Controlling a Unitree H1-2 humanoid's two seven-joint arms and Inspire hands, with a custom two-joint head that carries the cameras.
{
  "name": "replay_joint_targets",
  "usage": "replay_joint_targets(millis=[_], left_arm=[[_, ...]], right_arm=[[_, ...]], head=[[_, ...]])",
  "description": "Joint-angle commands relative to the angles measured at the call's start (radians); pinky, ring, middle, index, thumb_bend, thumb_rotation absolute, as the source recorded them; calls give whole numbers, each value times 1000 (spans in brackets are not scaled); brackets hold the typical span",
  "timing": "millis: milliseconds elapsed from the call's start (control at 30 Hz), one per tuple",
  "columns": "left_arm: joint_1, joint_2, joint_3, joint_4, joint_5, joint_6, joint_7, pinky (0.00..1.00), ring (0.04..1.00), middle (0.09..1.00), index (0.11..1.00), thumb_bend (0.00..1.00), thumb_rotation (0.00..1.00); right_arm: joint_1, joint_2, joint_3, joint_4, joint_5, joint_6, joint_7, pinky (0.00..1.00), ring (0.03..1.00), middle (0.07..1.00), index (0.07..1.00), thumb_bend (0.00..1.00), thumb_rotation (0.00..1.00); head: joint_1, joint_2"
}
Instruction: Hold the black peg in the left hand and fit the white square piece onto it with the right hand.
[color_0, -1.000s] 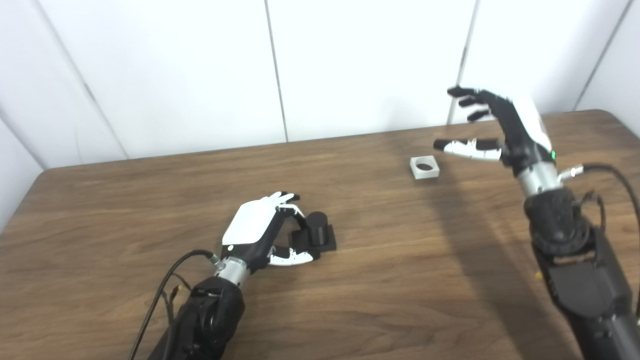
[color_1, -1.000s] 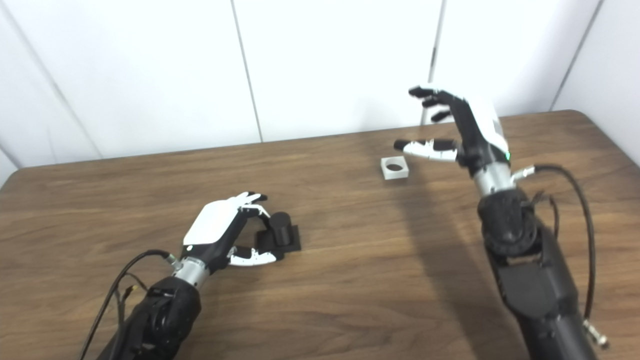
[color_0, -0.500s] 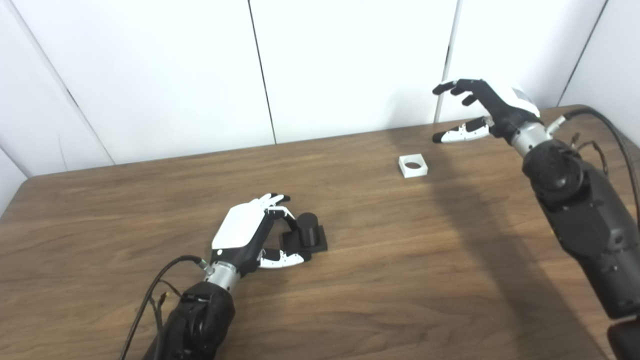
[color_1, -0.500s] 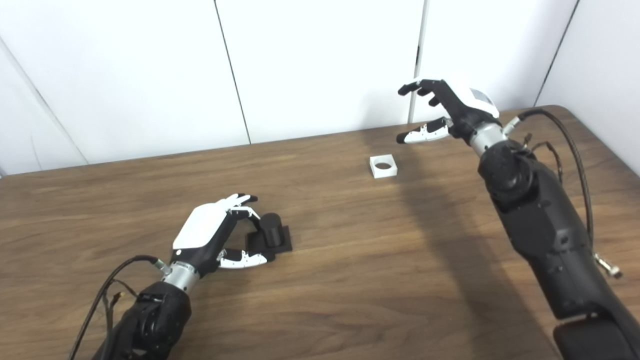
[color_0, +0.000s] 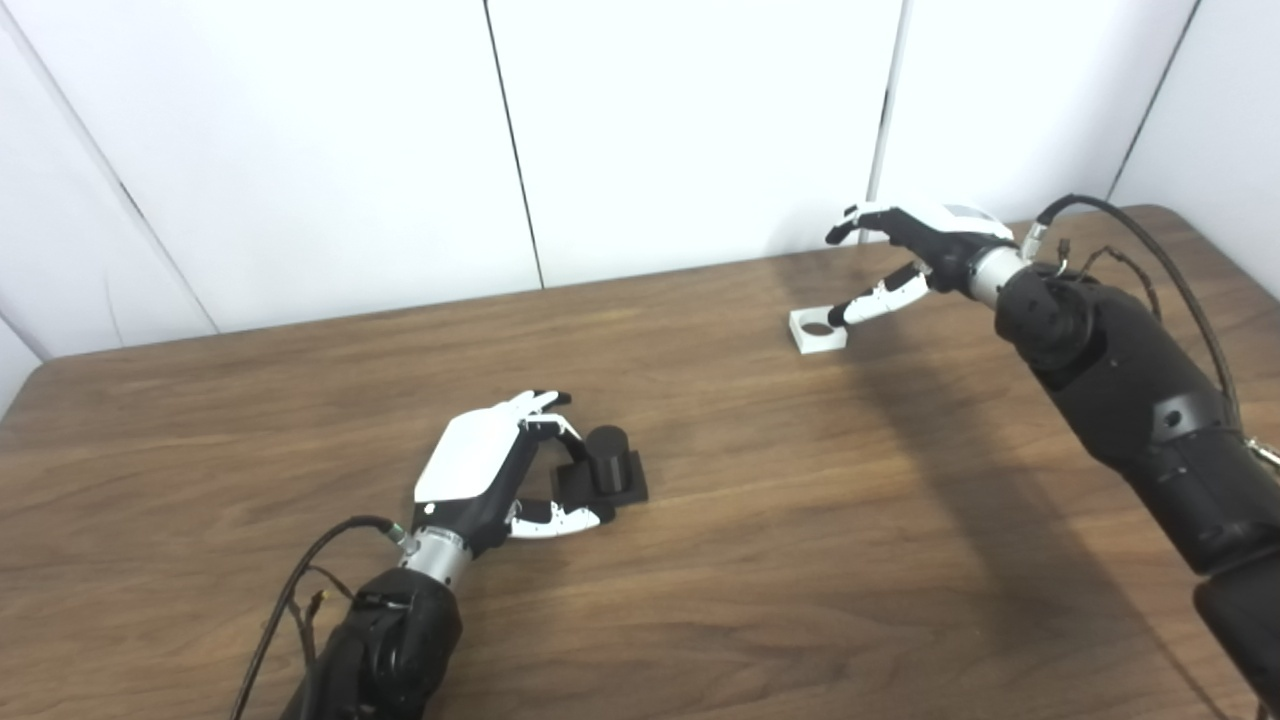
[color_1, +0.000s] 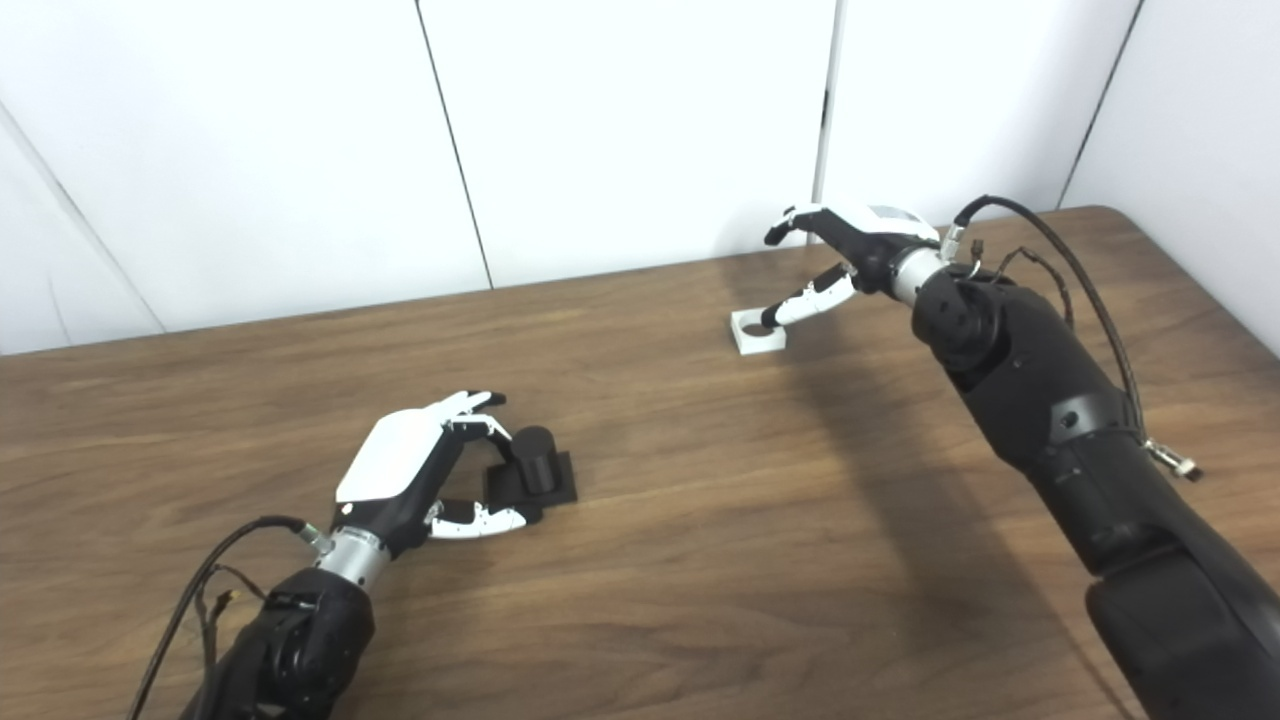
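Note:
The black peg (color_0: 607, 459), a short cylinder on a square black base, stands on the table left of centre. My left hand (color_0: 492, 470) rests on the table against its left side, fingers curved around the base edge, thumb along the front; the peg stays on the table. The white square piece (color_0: 815, 333) with a round hole lies just right of centre, near the wall. My right hand (color_0: 905, 255) hovers just right of and above it, open, its thumb tip down at the piece's right edge and its fingers arched over it.
The brown wooden table (color_0: 760, 520) ends at a white panelled wall (color_0: 690, 130) behind the piece. Black cables (color_0: 1160, 250) loop off my right forearm, and another cable (color_0: 300, 590) trails from my left wrist.
The right hand has come down and leftward from high above the table to the white piece, thumb reaching its edge. The camera shifted slightly. The left hand stayed at the peg.

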Motion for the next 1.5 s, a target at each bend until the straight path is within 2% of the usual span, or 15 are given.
replay_joint_targets(millis=[0,233,400,600,1067,1467], left_arm=[[5,26,0,20,38,32,-18,913,934,896,544,813,294],[5,24,2,21,39,41,-23,921,939,900,556,807,305],[6,25,4,25,39,38,-15,917,937,898,548,808,307],[11,27,7,16,40,40,-16,916,934,896,547,803,304],[18,28,5,17,45,42,-19,915,934,900,546,808,319],[20,27,8,3,57,56,-23,906,932,897,552,803,318]], right_arm=[[-74,-14,-1,0,-6,-30,-24,892,952,932,800,751,429],[-90,-18,51,21,-32,1,55,983,997,974,854,740,522],[-88,-19,66,31,-30,-2,74,965,999,974,853,795,535],[-80,-12,66,43,-25,7,74,975,996,972,853,797,518],[-95,11,82,142,-28,-45,24,1000,982,954,842,773,476],[-109,42,87,212,-19,-108,-51,964,955,927,802,760,421]], head=[[-1,1],[3,0],[8,2],[13,5],[30,7],[50,12]])
